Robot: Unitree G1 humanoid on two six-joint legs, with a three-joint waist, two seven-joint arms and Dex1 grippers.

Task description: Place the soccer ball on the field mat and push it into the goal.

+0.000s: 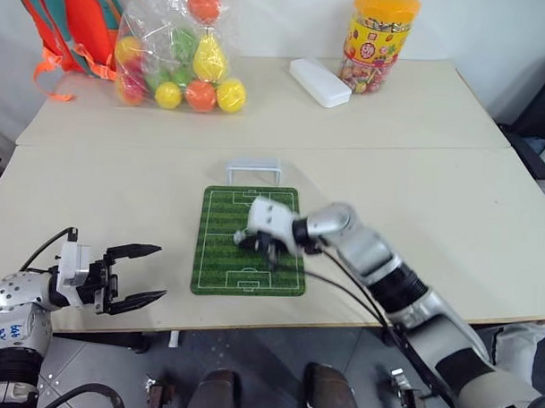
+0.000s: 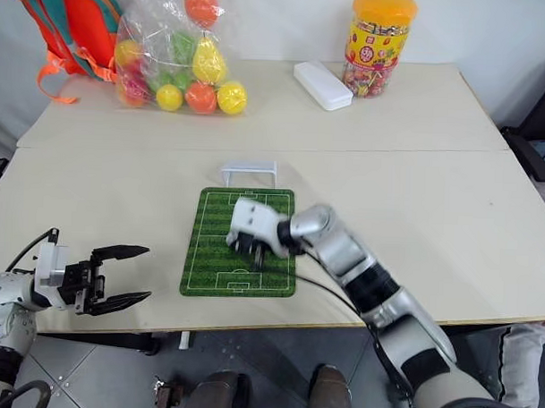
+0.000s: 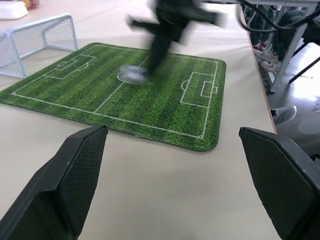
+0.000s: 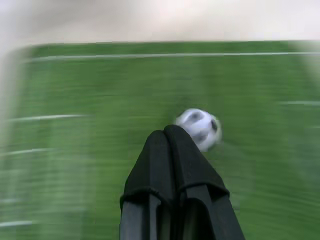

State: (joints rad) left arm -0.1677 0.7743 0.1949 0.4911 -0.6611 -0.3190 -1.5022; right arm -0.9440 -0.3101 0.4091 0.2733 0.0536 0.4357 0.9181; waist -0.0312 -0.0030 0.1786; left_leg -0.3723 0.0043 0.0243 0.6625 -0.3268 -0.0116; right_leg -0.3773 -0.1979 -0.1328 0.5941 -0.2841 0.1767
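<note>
The field mat (image 1: 219, 256) lies flat on the table near its front edge, with the white goal (image 1: 253, 170) standing just beyond its far end. The soccer ball (image 4: 198, 128) rests on the mat's green surface, right at the tips of my right gripper (image 4: 167, 134). That gripper is shut with nothing held and reaches down over the middle of the mat (image 1: 272, 251). The left wrist view shows the ball (image 3: 132, 75) near the centre line, under the blurred right gripper. My left gripper (image 1: 161, 272) hovers open left of the mat, pointing toward it.
At the back of the table stand a clear bag of coloured toy fruit (image 1: 179, 66), a white oblong case (image 1: 320, 82) and a candy jar (image 1: 378, 42). An orange backpack (image 1: 73, 22) leans at the far left corner. The table's front edge runs just in front of the mat.
</note>
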